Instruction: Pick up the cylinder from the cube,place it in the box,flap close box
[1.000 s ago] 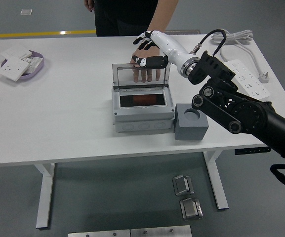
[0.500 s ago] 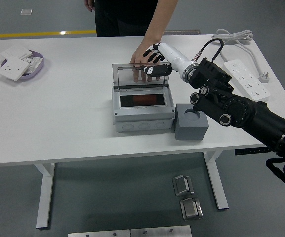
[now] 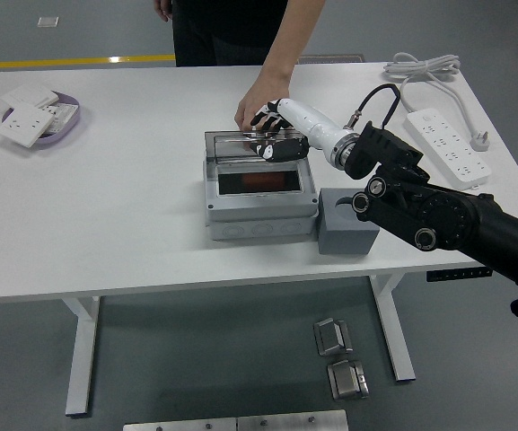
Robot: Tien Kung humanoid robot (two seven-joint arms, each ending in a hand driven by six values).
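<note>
A light grey box (image 3: pixel 260 193) with a clear lid (image 3: pixel 254 144) is showing a reddish-brown strip inside a black window, sitting on the white table (image 3: pixel 106 206) beside a darker grey cube (image 3: pixel 346 226). The right hand (image 3: pixel 276 135) is showing black fingers on a white forearm, its arm being black. A white power strip (image 3: pixel 445 135) and a lilac-rimmed tray (image 3: pixel 70 121) holding white plates are lying at the table's sides.

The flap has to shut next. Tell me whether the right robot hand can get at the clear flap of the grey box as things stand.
Probably yes. The right robot hand is already at the clear flap of the grey box, nothing between them. A person's hand rests just behind the flap and may crowd it.
</note>
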